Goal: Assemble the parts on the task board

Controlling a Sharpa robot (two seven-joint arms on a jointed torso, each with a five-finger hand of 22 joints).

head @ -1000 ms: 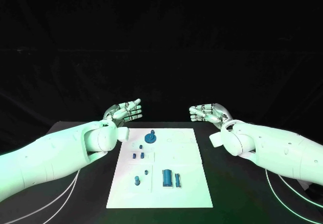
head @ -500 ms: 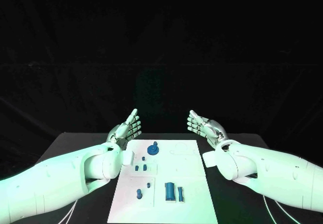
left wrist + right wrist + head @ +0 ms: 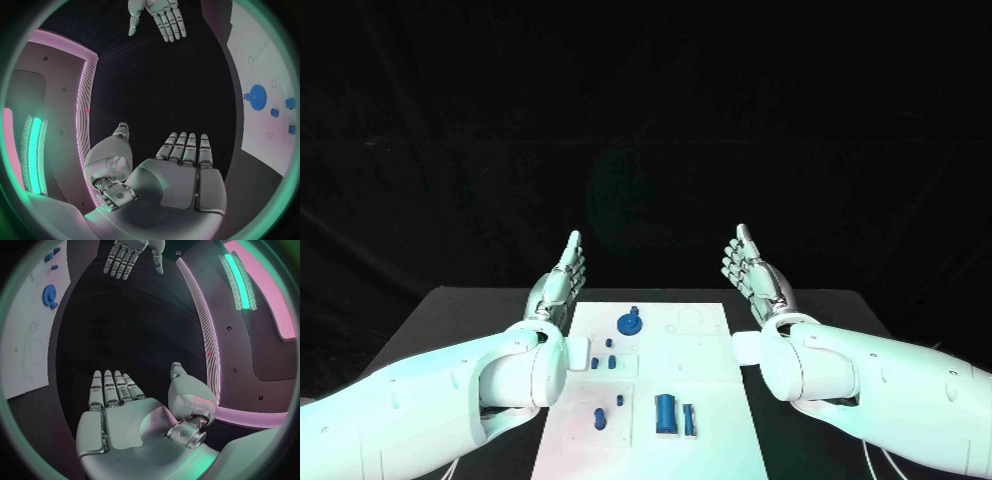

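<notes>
Entry, task board (image 3: 704, 360): white flat plate, mid-table on the black table (image 3: 473, 310), running away from you between the 2 arms. Contents, far end to near end:
- 1 blue round gear-like part (image 3: 630, 322) with an upright stub, standing at the far end; beside it, faint empty circular outlines (image 3: 692, 320).
- small blue pegs (image 3: 604, 352), a loose cluster in the middle, left of centre (too small for you to count with confidence).
- 2 small blue peg-like pieces (image 3: 599, 417) near the near end, left side.
- 1 blue cylinder (image 3: 665, 412) and 1 slimmer blue bar (image 3: 688, 417), side by side, just apart, in a recess near the near end.

Entry, left hand (image 3: 561, 281): silver, released, fingers straight and together, grasping nothing, raised beyond the board's far left corner.

Entry, right hand (image 3: 757, 277): silver, likewise flat and empty, palm inward, raised beyond the far right corner.

Stage: you cannot settle it. Seated gear and loose-looking pieces fit either a partly built board or one awaiting more work.

Risks, as judgement: the parts are small and closely set, so a broad hand coming down could nudge neighbours out of place or off the plate. The cylinder may roll if knocked. The plate itself could slide if pushed sideways.
</notes>
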